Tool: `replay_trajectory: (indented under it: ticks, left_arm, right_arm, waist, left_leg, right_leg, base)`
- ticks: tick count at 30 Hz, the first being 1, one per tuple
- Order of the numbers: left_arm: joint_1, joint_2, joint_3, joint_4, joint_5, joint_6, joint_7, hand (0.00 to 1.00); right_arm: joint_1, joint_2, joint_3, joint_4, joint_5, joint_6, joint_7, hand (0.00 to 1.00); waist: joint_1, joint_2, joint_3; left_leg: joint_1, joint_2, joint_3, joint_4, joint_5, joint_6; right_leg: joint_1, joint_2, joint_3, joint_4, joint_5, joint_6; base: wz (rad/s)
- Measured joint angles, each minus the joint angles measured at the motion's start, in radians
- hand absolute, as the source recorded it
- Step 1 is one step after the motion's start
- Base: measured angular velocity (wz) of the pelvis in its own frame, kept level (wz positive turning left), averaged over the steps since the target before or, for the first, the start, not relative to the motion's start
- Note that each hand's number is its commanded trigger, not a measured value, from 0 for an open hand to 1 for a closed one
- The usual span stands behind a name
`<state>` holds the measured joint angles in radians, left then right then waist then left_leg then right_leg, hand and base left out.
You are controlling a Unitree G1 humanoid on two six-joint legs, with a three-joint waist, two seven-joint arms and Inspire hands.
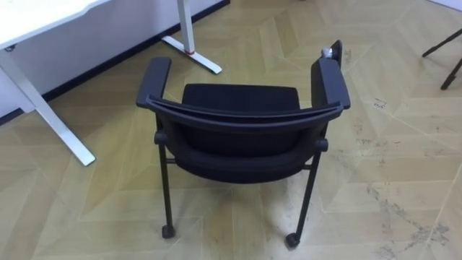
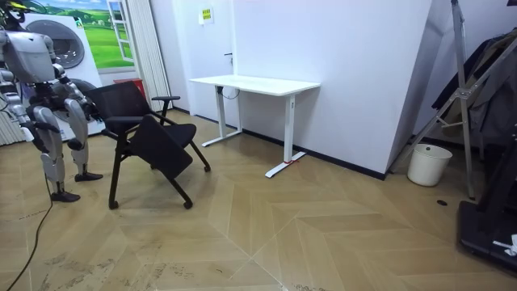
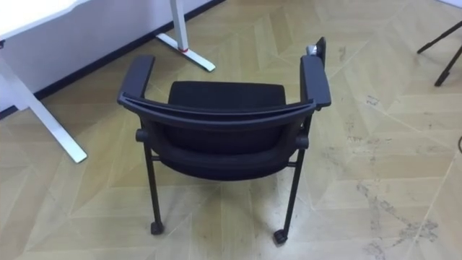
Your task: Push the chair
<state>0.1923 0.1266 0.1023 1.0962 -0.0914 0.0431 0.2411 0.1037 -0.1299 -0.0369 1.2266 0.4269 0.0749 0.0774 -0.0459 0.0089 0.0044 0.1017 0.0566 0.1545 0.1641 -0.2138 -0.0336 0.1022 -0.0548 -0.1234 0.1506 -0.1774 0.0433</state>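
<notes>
A black chair [image 1: 242, 123] with two armrests and castor legs stands right in front of me, its curved backrest [image 1: 245, 115] nearest and its seat facing away. The room view has me standing upright just behind the chair [image 2: 149, 133], at that view's left. My left hand [image 2: 78, 109] and right hand [image 2: 39, 120] hang low at my sides, apart from the backrest, and too small there to read their fingers.
A white desk [image 1: 43, 14] on white legs stands to the front left against the wall, one foot [image 1: 191, 52] just beyond the chair. A dark stand's legs [image 1: 447, 54] show at the far right. In the room view a white bin [image 2: 429, 164] stands far off.
</notes>
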Motion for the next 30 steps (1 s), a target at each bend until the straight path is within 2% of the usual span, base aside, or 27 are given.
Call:
replay_trajectory:
  ticks: [3,5,7,8,9,11,15,17,19,21,22,23,25,27,30]
  left_arm:
    - [-0.003,0.006,0.055,-0.017,-0.008,-0.001,0.042,0.0]
    - [-0.023,0.012,0.117,-0.018,0.005,-0.001,0.078,0.0]
    - [-0.04,0.024,0.149,-0.018,0.018,-0.003,0.112,0.0]
    - [-0.043,0.034,0.156,-0.029,0.021,-0.003,0.138,0.0]
    - [-0.043,0.04,0.157,-0.043,0.026,-0.003,0.15,0.0]
    - [-0.056,0.065,0.16,-0.095,0.098,-0.004,0.199,0.0]
    - [-0.097,0.113,0.172,-0.13,0.254,-0.004,0.238,0.0]
    - [-0.105,0.137,0.17,-0.237,0.367,-0.004,0.261,0.0]
    - [-0.133,0.148,0.169,-0.281,0.451,-0.006,0.286,0.0]
    - [-0.153,0.148,0.168,-0.322,0.525,-0.006,0.298,0.0]
    - [-0.152,0.147,0.167,-0.368,0.561,-0.005,0.298,0.0]
    - [-0.152,0.147,0.162,-0.429,0.601,-0.001,0.298,0.0]
    - [-0.153,0.147,0.147,-0.509,0.639,-0.001,0.299,0.0]
    - [-0.156,0.147,0.13,-0.542,0.678,0.0,0.299,0.0]
    - [-0.156,0.132,0.095,-0.606,0.763,0.002,0.298,0.0]
  right_arm:
    - [0.008,-0.005,-0.018,-0.026,-0.001,0.0,-0.004,0.0]
    - [0.008,-0.006,-0.045,-0.026,-0.02,0.0,-0.011,0.0]
    - [0.007,-0.007,-0.075,-0.026,-0.029,0.0,-0.012,0.0]
    - [0.008,-0.012,-0.087,-0.028,-0.034,0.0,-0.016,0.0]
    - [0.008,-0.015,-0.086,-0.032,-0.035,0.0,-0.02,0.0]
    - [0.005,-0.031,-0.087,-0.033,-0.05,0.0,-0.039,0.0]
    - [0.01,-0.043,-0.095,-0.035,-0.098,-0.013,-0.055,0.0]
    - [0.021,-0.045,-0.106,-0.042,-0.11,-0.015,-0.062,0.0]
    - [0.021,-0.047,-0.105,-0.041,-0.113,-0.017,-0.067,0.0]
    - [0.016,-0.051,-0.105,-0.041,-0.117,-0.02,-0.064,0.0]
    - [0.016,-0.054,-0.106,-0.041,-0.117,-0.022,-0.058,0.0]
    - [0.017,-0.056,-0.106,-0.042,-0.117,-0.021,-0.048,0.0]
    - [0.018,-0.058,-0.105,-0.041,-0.114,-0.02,-0.042,0.0]
    - [0.015,-0.057,-0.105,-0.042,-0.113,-0.021,-0.039,0.0]
    - [0.017,-0.057,-0.104,-0.038,-0.113,-0.021,-0.034,0.0]
  waist:
    - [0.005,0.009,0.0012]
    - [0.004,0.021,0.0001]
    - [0.007,0.031,0.0006]
    - [0.005,0.038,-0.0029]
    - [0.004,0.038,-0.0028]
    - [0.004,0.049,-0.0042]
    - [-0.002,0.059,-0.0067]
    - [-0.003,0.064,-0.0057]
    - [-0.001,0.074,-0.0049]
    - [-0.003,0.083,-0.0073]
    - [-0.013,0.086,-0.0056]
    - [-0.025,0.091,-0.0074]
    - [-0.031,0.087,-0.0042]
    - [-0.034,0.087,-0.0052]
    - [-0.041,0.084,-0.0052]
  left_leg:
    - [0.01,0.0,0.0,-0.001,0.0,0.0]
    - [0.023,0.0,-0.001,-0.003,0.0,0.0]
    - [0.029,0.001,-0.001,-0.004,0.0,0.0]
    - [0.031,0.0,0.0,-0.005,0.0,0.0]
    - [0.03,0.0,0.0,-0.005,0.0,0.0]
    - [0.03,0.0,0.0,-0.005,0.0,0.0]
    - [0.027,0.0,-0.003,-0.002,0.0,0.0]
    - [0.026,0.0,-0.003,-0.001,0.0,0.0]
    - [0.027,0.0,-0.003,-0.001,0.0,0.0]
    - [0.028,0.0,-0.001,-0.002,0.0,0.0]
    - [0.028,0.0,-0.001,-0.002,0.0,0.0]
    - [0.027,0.0,-0.002,-0.002,0.0,0.0]
    - [0.027,0.0,-0.001,-0.003,0.0,0.0]
    - [0.029,0.0,0.006,-0.004,0.0,0.0]
    - [0.029,0.0,0.007,-0.004,0.0,0.0]
  right_leg:
    - [0.009,0.0,0.0,0.001,0.0,0.0]
    - [0.02,0.0,-0.002,0.001,0.0,0.0]
    - [0.021,0.0,-0.002,0.002,0.0,0.0]
    - [0.02,0.0,-0.002,0.003,0.0,0.0]
    - [0.02,0.0,-0.002,0.003,0.0,0.0]
    - [0.019,0.0,-0.001,0.004,0.0,-0.001]
    - [0.027,0.0,-0.004,0.003,0.001,-0.001]
    - [0.024,0.0,-0.003,0.002,0.001,-0.001]
    - [0.023,0.0,-0.003,0.002,0.001,-0.001]
    - [0.021,0.0,0.0,0.003,0.001,-0.001]
    - [0.019,0.0,0.0,0.003,0.001,-0.001]
    - [0.019,0.0,0.0,0.002,0.001,-0.001]
    - [0.019,0.0,0.0,0.003,0.001,-0.001]
    - [0.02,0.0,0.005,0.003,0.001,-0.001]
    - [0.02,0.0,0.008,0.001,0.001,-0.001]
  base:
    - [0.0]
    - [0.0]
    - [0.0]
    - [0.0]
    - [0.0]
    - [0.0]
    - [0.0]
    - [0.0]
    - [-0.02]
    - [-0.04]
    - [0.0]
    - [0.0]
    - [0.0]
    - [-0.08]
    - [-0.02]
